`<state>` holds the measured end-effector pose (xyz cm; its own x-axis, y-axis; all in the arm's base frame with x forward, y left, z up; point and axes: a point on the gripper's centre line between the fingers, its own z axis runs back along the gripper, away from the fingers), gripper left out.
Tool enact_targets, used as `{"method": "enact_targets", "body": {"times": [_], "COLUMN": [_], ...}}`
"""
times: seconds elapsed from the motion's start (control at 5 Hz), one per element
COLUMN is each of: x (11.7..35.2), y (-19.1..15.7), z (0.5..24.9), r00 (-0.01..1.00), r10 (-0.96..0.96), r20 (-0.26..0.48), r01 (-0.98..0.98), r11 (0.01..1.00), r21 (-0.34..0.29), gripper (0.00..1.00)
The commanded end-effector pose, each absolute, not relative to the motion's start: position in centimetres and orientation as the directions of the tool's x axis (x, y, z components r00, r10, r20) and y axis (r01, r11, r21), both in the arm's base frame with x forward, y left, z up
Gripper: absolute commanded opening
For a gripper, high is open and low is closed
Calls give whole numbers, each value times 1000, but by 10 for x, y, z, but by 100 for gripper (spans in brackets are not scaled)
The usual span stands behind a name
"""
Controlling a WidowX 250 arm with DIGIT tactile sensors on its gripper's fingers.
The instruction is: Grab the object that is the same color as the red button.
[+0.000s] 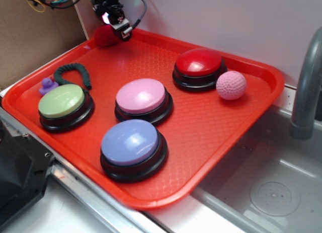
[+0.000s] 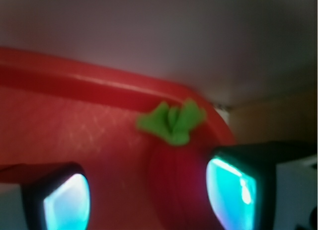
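Note:
The object, a fuzzy red plush strawberry (image 1: 104,35), lies at the far left corner of the red tray (image 1: 261,74). In the wrist view the strawberry (image 2: 180,188) shows its green leafy top and sits between my fingers, close against the right pad (image 2: 231,190), with a wide gap to the left pad (image 2: 67,202). My gripper (image 1: 121,30) hangs low over that corner and stands open (image 2: 149,195). The red button (image 1: 198,62), a glossy dome on a black base, sits at the tray's far right.
On the tray are a pink button (image 1: 141,96), a lilac button (image 1: 131,142), a green button (image 1: 61,100), a pink dimpled ball (image 1: 231,85), a dark green cord (image 1: 75,74) and a small purple duck (image 1: 48,85). A sink (image 1: 271,192) and faucet (image 1: 307,82) lie to the right.

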<state>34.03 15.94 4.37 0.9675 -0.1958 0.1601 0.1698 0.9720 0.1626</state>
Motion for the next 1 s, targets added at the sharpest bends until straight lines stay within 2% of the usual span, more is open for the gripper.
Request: {"method": "enact_targets", "body": {"times": [0.0, 0.2, 0.4, 0.6, 0.8], "x": [335, 327, 313, 297, 292], "y": [185, 181, 180, 177, 158], "z": [54, 59, 66, 74, 84], "r00": [980, 978, 974, 971, 962], "r10": [-115, -128, -132, -122, -143], "r20": [165, 164, 183, 204, 233], "r01": [80, 91, 89, 76, 101], "r11": [976, 971, 970, 972, 978], "r21": [201, 220, 228, 221, 183], "gripper": [0, 2, 0, 0, 0]}}
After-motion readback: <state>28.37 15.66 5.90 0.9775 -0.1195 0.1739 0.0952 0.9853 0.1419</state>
